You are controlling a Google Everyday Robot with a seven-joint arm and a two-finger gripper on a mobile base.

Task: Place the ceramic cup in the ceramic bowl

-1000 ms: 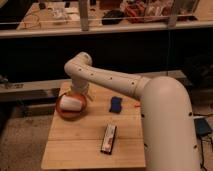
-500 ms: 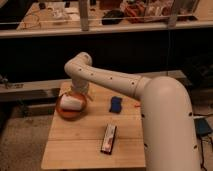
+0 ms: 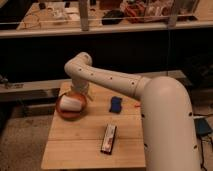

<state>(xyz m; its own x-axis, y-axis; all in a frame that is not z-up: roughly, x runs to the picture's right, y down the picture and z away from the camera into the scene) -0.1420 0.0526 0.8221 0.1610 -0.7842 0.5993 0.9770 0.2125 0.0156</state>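
The orange-brown ceramic bowl [image 3: 70, 111] sits near the left edge of the wooden table [image 3: 85, 142]. The white ceramic cup [image 3: 70, 103] lies on its side inside the bowl. My gripper [image 3: 79, 93] is just behind the bowl, at the cup's right end, under the bend of my white arm [image 3: 120, 82]. The arm hides most of the gripper.
A small blue object [image 3: 116, 104] lies on the table right of the bowl. A dark flat bar-shaped package [image 3: 108, 138] lies near the table's front middle. A dark shelf and a railing stand behind the table. My arm's large body fills the right side.
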